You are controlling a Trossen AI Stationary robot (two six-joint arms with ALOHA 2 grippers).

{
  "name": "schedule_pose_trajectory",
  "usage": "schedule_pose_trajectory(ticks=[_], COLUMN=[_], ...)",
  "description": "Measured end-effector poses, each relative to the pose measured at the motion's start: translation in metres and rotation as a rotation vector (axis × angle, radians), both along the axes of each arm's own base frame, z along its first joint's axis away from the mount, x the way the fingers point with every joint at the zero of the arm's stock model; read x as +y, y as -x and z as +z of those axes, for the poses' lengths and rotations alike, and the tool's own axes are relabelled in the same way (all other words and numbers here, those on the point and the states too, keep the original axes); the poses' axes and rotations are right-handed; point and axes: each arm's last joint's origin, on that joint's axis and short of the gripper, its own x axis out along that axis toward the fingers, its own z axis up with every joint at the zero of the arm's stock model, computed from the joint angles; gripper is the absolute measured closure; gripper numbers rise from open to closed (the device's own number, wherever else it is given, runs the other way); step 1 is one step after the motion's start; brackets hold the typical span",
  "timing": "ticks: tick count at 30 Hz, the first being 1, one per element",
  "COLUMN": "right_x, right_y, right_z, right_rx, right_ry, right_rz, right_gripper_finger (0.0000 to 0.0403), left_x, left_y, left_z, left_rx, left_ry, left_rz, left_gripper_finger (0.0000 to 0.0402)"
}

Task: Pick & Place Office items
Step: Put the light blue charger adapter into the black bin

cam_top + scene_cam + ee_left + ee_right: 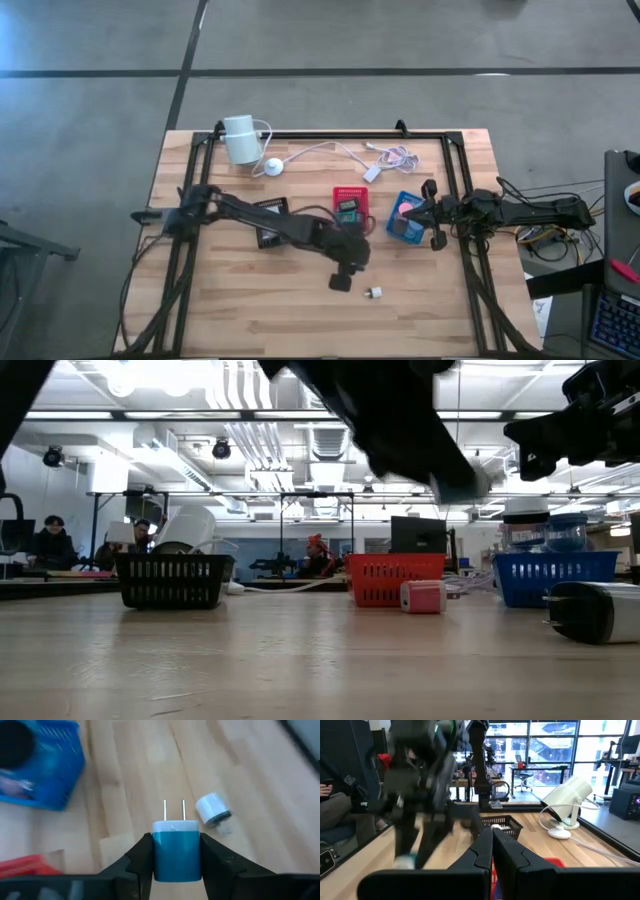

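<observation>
While clamped upright | blue charger [176, 851] | prongs point away from left end effector [176, 862]

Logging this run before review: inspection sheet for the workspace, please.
Surface: light wooden table, black frame rails.
Job's things: blue two-prong plug adapter held; small white plug adapter lying loose; black, red and blue mesh baskets hold items.
Clutter: white cylinder device.
Grippers: left gripper clamps the blue adapter; right gripper shut, empty, by the blue basket.
Cables: white cable at table's far edge.
Surroundings: people seated beyond.
</observation>
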Motion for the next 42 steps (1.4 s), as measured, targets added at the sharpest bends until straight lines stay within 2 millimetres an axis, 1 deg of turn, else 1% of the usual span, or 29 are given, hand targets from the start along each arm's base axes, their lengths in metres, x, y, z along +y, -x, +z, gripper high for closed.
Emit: schedule_pose_trajectory(ticks=[2, 4, 5, 8, 11, 16, 19, 22, 27, 33, 42], right_x=[0.0, 0.0, 0.0, 0.0, 0.0, 0.0, 0.0, 0.0, 0.0, 0.0, -0.001], right_y=[0.0, 0.0, 0.0, 0.0, 0.0, 0.0, 0.0, 0.0, 0.0, 0.0, 0.0], right_z=[0.0, 0.001, 0.001, 0.001, 0.0, 0.001, 0.001, 0.001, 0.001, 0.001, 0.0], right_rx=[-0.003, -0.005, -0.006, -0.005, -0.005, -0.006, -0.006, -0.006, -0.007, -0.007, -0.004], right_ry=[0.0, 0.0, 0.0, 0.0, 0.0, 0.0, -0.001, -0.001, -0.001, -0.001, -0.002], right_rz=[0.0, 0.0, 0.0, 0.0, 0.0, 0.0, 0.0, 0.0, 0.0, -0.001, -0.024], right_gripper_finger=[0.0394, 0.0394, 0.0394, 0.0394, 0.0394, 0.0394, 0.0394, 0.0394, 0.0394, 0.0394, 0.0394], left_x=[0.003, 0.007, 0.01, 0.017, 0.026, 0.042, 0.048, 0.053, 0.061, 0.066, 0.07], left_y=[0.014, 0.032, 0.043, 0.083, 0.127, 0.194, 0.227, 0.255, 0.291, 0.32, 0.34], left_z=[0.018, 0.036, 0.047, 0.069, 0.075, 0.084, 0.082, 0.079, 0.056, 0.026, 0.005], left_rx=[-0.043, -0.108, -0.156, -0.298, -0.41, -0.528, -0.574, -0.655, -0.747, -0.824, -0.899], left_ry=[-0.008, -0.016, -0.014, 0.024, 0.081, 0.096, 0.106, 0.134, 0.202, 0.249, 0.268], left_rz=[0.014, 0.035, 0.044, 0.073, 0.12, 0.249, 0.28, 0.283, 0.303, 0.31, 0.304], left_gripper_finger=[0.0274, 0.0274, 0.0274, 0.0274, 0.0274, 0.0274, 0.0274, 0.0274, 0.0274, 0.0274, 0.0274])
